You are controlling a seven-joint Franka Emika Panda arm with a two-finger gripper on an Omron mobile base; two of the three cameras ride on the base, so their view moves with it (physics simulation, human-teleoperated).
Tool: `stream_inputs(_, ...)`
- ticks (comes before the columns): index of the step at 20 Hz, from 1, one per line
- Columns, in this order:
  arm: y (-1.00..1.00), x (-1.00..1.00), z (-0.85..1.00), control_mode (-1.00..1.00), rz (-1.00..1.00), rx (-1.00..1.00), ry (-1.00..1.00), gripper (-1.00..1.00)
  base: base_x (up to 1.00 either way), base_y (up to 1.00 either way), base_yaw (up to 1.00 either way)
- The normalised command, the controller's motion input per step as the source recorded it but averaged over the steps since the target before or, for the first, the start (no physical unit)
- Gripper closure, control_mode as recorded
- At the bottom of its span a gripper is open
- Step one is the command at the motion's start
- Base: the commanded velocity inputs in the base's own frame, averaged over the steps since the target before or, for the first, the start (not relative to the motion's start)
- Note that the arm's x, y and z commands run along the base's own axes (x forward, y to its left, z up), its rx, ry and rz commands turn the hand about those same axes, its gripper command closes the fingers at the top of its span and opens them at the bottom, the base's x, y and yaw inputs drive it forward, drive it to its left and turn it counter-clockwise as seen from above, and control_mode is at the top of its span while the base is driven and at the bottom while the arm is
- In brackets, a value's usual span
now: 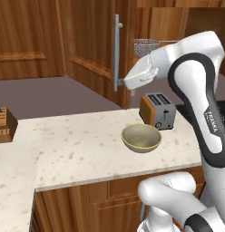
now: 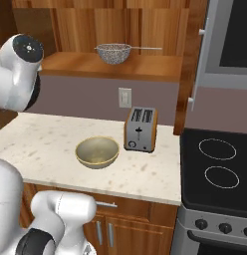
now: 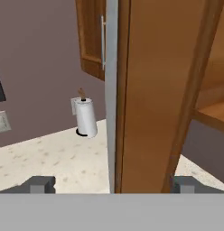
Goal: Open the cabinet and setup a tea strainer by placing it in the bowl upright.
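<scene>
The cabinet (image 1: 87, 41) stands with its door (image 3: 154, 90) swung out over the counter. On the shelf inside (image 2: 120, 67) sits the tea strainer (image 2: 114, 53), a grey mesh dish with a thin handle, also seen past my arm (image 1: 146, 46). The tan bowl (image 1: 141, 137) rests upright on the speckled counter, in front of the toaster (image 2: 97, 152). My gripper (image 1: 119, 84) is at the lower end of the door's silver bar handle (image 1: 116, 50). In the hand view the gripper (image 3: 112, 185) is open, and the handle (image 3: 111, 90) runs between its fingertips untouched.
A toaster (image 1: 157, 111) stands just behind the bowl. A knife block (image 1: 3, 124) is at the far left of the counter, and a paper towel roll (image 3: 86, 118) stands by the wall. A stove (image 2: 217, 169) adjoins the counter on the right.
</scene>
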Motion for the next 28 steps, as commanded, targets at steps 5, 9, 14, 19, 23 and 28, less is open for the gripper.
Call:
stream_inputs(5,0.95,-0.55,0.0,-1.0,0.0,-0.06,0.0,-1.0,0.0,0.0,0.0)
stream_inputs(9,0.98,-0.48,0.0,-1.0,0.0,-0.06,0.0,-1.0,0.0,0.0,0.0)
stream_inputs(14,0.98,-0.39,0.0,-1.0,0.0,-0.07,0.0,-1.0,0.0,0.0,0.0)
stream_inputs(19,0.87,-0.31,0.0,-1.0,0.0,-0.05,0.0,-1.0,0.0,0.0,0.0)
stream_inputs(23,0.59,-0.25,0.0,-1.0,0.0,-0.02,0.0,-1.0,0.0,0.0,0.0)
stream_inputs(28,0.26,-0.27,0.02,-1.0,0.0,-0.05,0.0,-1.0,0.0,0.0,0.0)
